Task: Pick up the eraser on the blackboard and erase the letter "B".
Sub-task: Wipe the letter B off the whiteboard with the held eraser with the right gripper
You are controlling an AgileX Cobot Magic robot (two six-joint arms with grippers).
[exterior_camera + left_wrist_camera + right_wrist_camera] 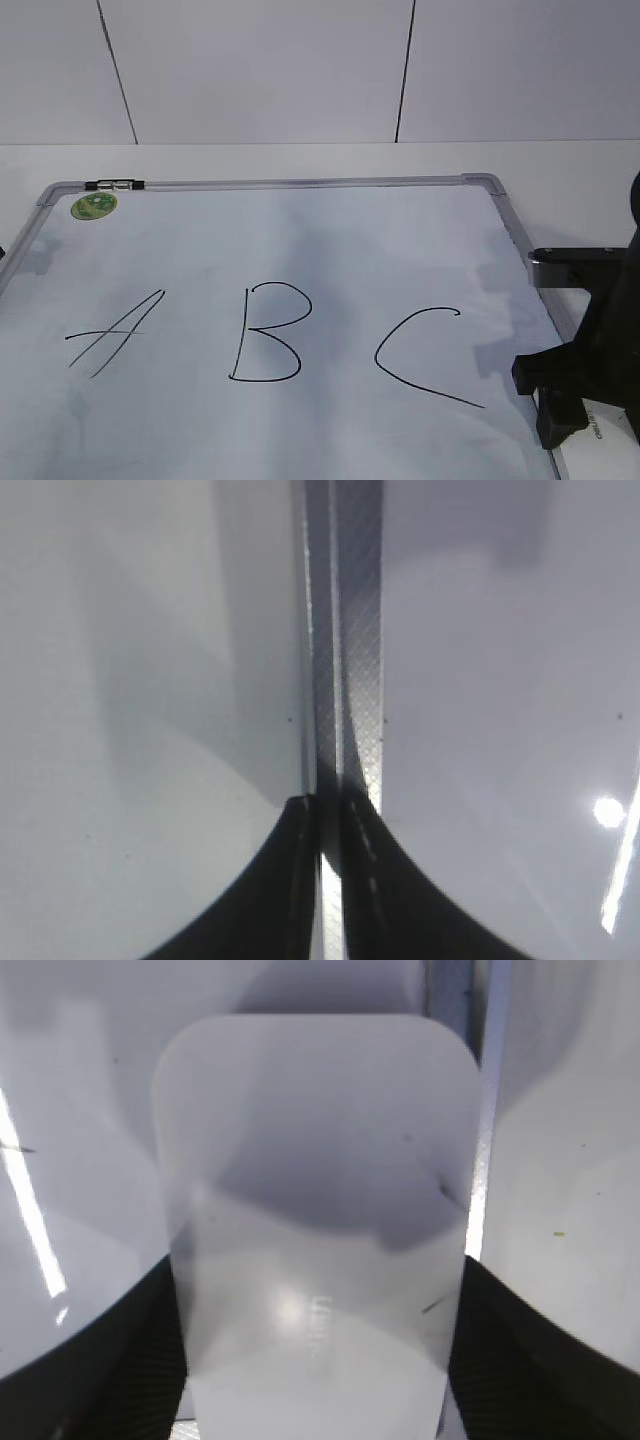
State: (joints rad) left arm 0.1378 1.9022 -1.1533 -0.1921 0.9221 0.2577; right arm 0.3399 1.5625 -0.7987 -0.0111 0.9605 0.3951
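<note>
The exterior view looks down at a slant across the blackboard (300,260) toward a back wall. The left wrist view faces straight down, very close over the board's frame edge. The right wrist view hangs close above the eraser (315,1220), beside that frame.

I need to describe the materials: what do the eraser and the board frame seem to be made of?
The eraser looks like smooth white plastic: rounded corners, soft glossy highlight. The blackboard's frame looks like brushed grey metal, judging by its silvery sheen; painted plastic cannot be excluded.
</note>
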